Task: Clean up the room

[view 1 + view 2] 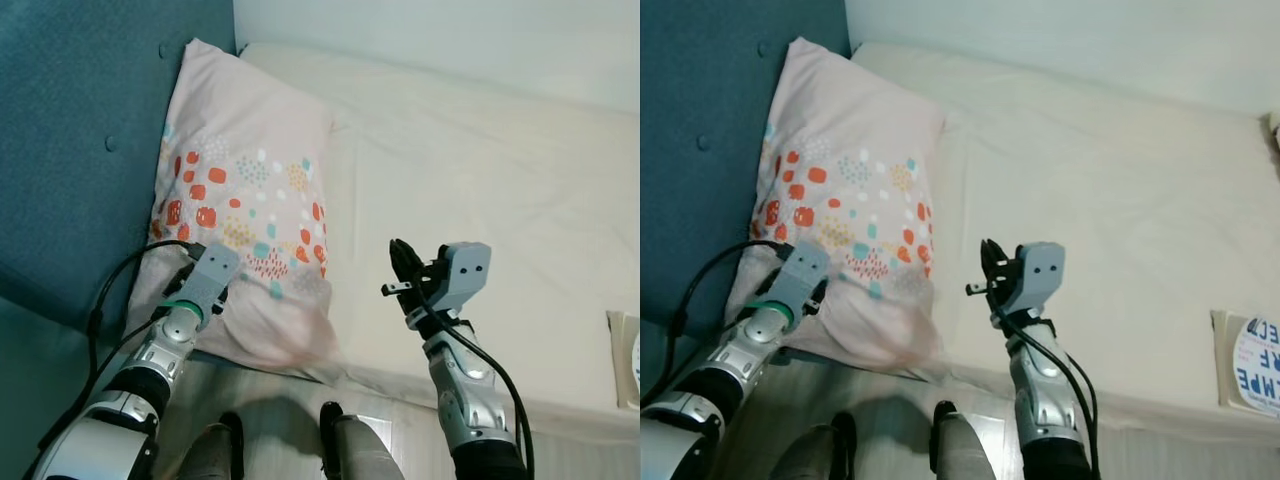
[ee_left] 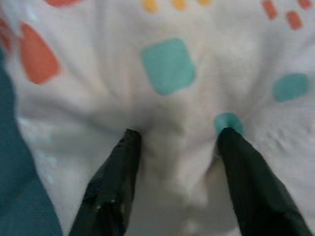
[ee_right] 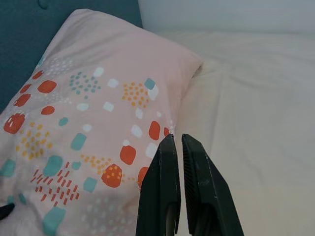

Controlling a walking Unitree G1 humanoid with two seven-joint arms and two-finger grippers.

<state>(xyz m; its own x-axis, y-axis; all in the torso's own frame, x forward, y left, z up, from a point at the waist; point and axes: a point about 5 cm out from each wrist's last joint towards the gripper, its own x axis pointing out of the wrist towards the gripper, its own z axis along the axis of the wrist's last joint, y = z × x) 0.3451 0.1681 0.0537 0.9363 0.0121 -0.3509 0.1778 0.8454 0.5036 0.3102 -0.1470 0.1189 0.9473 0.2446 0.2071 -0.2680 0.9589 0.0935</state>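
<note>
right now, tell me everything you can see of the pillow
The pillow is soft pale pink fabric printed with orange, teal, yellow and white spots. It lies at the bed's head end, its left side against the blue headboard. The left gripper presses its open fingers into the near corner, bunching the cloth.

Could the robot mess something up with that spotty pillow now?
Maybe. The left end effector is open, with its fingers pressed into the pillow around just a small fold near the corner, so the fabric might slip free if it pulls. The pillow's near edge hangs over the side of the bed, so a tug could drag it onto the floor. The right end effector is shut and hangs above the sheet, so it isn't helping to steady anything.
</note>
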